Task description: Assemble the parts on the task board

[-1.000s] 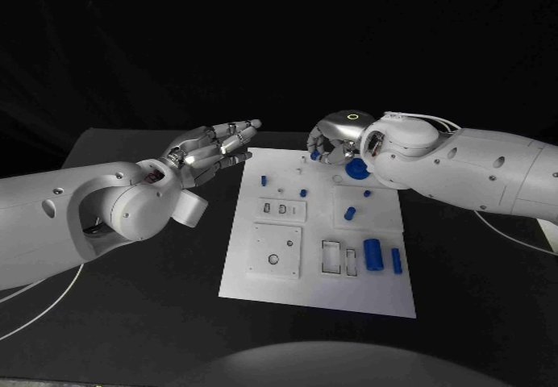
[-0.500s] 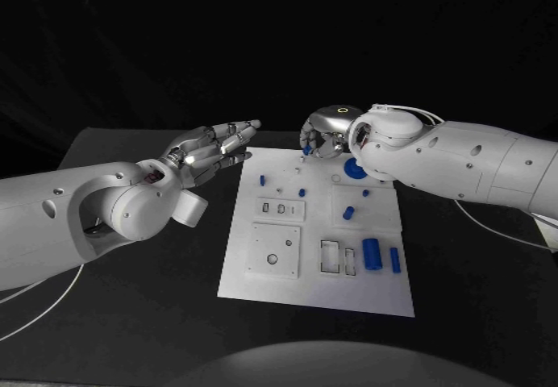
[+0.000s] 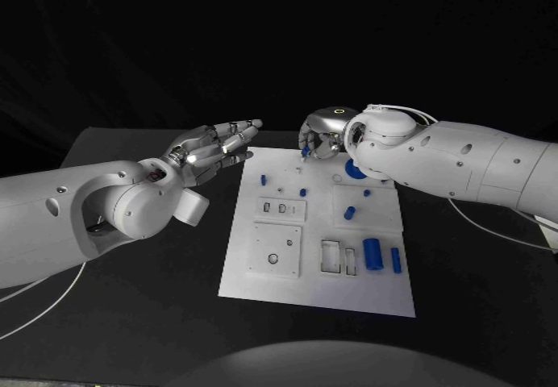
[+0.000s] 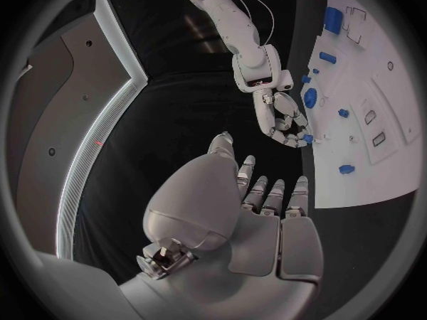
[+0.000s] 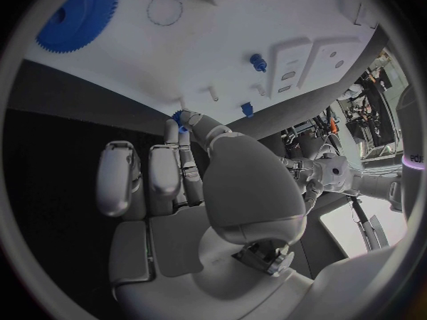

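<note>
While right hand (image 3: 323, 137) pinches small blue part (image 5: 181, 118), left hand (image 3: 215, 149) spread, holding nothing, white task board (image 3: 270, 286)

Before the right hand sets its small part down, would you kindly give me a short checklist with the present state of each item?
1. Right hand pinches a small blue gear at its fingertips: ok.
2. Right hand is over the task board's far edge: ok.
3. Left hand is open, holds nothing and is beside the board: ok.
4. Large blue gear lies flat on the board: ok.
5. Small gear lined up with one of the white pegs: cannot tell.
</note>
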You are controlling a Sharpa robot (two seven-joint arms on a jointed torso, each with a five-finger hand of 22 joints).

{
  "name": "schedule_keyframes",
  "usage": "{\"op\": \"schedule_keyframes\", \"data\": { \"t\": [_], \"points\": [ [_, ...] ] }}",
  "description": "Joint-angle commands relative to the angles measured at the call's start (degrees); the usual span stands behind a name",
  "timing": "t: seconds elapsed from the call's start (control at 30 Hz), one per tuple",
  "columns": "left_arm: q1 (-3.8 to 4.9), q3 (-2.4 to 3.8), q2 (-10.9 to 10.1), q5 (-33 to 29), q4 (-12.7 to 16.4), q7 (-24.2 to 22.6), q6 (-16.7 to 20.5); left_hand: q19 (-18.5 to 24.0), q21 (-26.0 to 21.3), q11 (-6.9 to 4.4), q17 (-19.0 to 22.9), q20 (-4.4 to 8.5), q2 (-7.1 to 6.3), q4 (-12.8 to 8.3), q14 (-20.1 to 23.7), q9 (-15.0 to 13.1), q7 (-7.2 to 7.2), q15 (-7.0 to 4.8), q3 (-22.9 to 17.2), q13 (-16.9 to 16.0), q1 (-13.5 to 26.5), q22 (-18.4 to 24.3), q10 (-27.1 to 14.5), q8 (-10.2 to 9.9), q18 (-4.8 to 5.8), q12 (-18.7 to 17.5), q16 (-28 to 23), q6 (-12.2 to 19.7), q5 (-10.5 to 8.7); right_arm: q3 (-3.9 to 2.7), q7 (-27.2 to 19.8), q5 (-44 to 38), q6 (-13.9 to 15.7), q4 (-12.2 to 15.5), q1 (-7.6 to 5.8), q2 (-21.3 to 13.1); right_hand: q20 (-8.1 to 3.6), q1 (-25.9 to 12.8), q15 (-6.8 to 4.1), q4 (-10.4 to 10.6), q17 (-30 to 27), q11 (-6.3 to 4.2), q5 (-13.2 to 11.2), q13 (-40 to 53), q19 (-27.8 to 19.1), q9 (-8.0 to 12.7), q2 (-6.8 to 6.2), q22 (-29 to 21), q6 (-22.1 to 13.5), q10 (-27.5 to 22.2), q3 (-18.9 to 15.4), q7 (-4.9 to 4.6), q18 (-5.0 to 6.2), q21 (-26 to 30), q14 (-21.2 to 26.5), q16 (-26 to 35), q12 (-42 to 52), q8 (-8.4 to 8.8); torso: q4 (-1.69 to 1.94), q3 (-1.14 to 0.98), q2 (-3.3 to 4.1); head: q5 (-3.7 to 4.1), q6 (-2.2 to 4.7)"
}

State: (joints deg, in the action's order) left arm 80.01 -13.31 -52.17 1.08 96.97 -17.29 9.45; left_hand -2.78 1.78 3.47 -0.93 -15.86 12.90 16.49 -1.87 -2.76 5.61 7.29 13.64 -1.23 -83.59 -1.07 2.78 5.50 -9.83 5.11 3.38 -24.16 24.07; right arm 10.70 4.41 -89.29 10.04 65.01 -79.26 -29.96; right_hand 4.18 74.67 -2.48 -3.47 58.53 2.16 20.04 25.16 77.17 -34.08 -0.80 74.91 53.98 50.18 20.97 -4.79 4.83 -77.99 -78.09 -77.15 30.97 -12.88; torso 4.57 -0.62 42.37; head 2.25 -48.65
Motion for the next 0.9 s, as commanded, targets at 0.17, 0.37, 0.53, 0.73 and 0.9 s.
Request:
{"op": "schedule_keyframes", "data": {
  "t": [0.17,0.37,0.53,0.73,0.9],
  "points": [
    [0.02,0.04,0.2,0.2,0.0,-0.5,-1.2,0.0,0.4,0.49,-0.1,-0.38,-0.03,-0.1,0.0,-0.1,0.28,0.5,-0.2,-0.1,-0.4,-0.1,0.2,0.3,-0.55,0.2,0.4,-0.1,0.19,-0.01,0.1,0.2,-1.4,-0.5,0.17,0.6,-0.16,0.2,0.07,0.0,-0.1,0.21,-0.3,-0.1,0.0,-7.6,-0.07,2.5,0.0,0.4,0.2,-0.36,-0.57,0.4,0.2,0.3,-0.4,-2.06,-0.09,0.05,0.02,-0.04,-0.22],
    [0.02,0.04,0.3,0.2,-0.1,-0.5,-1.3,0.0,0.4,0.56,-0.1,-0.42,-0.04,-0.1,0.0,-0.1,0.34,0.56,-0.2,-0.1,-0.5,-0.1,0.2,0.3,-0.55,0.3,0.5,-0.1,0.2,-0.01,0.3,0.4,-2.0,-0.6,0.24,0.8,-0.12,0.2,0.11,0.0,-0.3,0.28,-0.3,-0.2,-0.1,-7.5,-0.06,2.5,-0.3,0.4,0.3,-0.42,-0.54,0.5,0.3,0.4,-0.6,-1.72,-0.17,0.05,-0.04,-0.08,-0.34],
    [0.02,0.04,0.4,0.2,-0.2,-0.4,-1.4,0.0,0.4,0.56,-0.1,-0.42,-0.04,-0.1,0.0,-0.1,0.34,0.56,-0.2,-0.1,-0.5,-0.1,0.2,0.3,-0.55,0.3,0.5,-0.1,0.2,-0.01,0.9,0.4,-3.2,-0.6,0.27,0.9,0.05,0.3,0.37,-0.1,-0.7,0.68,-0.5,-0.6,-0.3,-7.0,-0.22,2.4,-1.1,-0.3,0.6,-0.58,-0.49,0.9,0.5,0.6,-1.7,-0.64,-0.15,0.02,-0.04,-0.03,-0.37],
    [0.01,0.04,0.5,0.2,-0.3,-0.2,-1.5,-0.1,0.5,0.67,-0.1,-0.47,-0.05,-0.1,0.0,-0.1,0.43,0.61,-0.2,-0.1,-0.5,-0.1,0.3,0.3,-0.55,0.5,0.5,-0.1,0.21,-0.01,1.4,0.4,-4.5,-0.6,0.38,0.9,0.54,0.4,0.96,-0.3,-2.1,1.41,-0.6,-1.1,-1.2,-6.1,-0.49,1.8,-2.2,-2.0,1.0,-0.69,-0.27,1.9,1.4,1.4,-3.2,1.0,-0.16,0.03,-0.05,-0.02,-0.43],
    [0.01,0.04,0.6,0.2,-0.5,-0.1,-1.5,-0.1,0.5,0.67,-0.1,-0.47,-0.05,-0.1,0.0,-0.1,0.43,0.61,-0.2,-0.1,-0.5,-0.1,0.3,0.3,-0.55,0.5,0.5,-0.1,0.21,-0.01,1.2,0.5,-4.7,-0.6,0.49,0.9,0.9,0.1,1.33,-0.1,-2.6,1.88,-1.3,-1.3,-1.7,-5.1,-0.67,1.5,-4.0,-3.4,1.3,-0.38,-0.14,2.5,2.0,1.8,-4.2,2.81,-0.17,0.03,-0.06,0.01,-0.45]
  ]
}}
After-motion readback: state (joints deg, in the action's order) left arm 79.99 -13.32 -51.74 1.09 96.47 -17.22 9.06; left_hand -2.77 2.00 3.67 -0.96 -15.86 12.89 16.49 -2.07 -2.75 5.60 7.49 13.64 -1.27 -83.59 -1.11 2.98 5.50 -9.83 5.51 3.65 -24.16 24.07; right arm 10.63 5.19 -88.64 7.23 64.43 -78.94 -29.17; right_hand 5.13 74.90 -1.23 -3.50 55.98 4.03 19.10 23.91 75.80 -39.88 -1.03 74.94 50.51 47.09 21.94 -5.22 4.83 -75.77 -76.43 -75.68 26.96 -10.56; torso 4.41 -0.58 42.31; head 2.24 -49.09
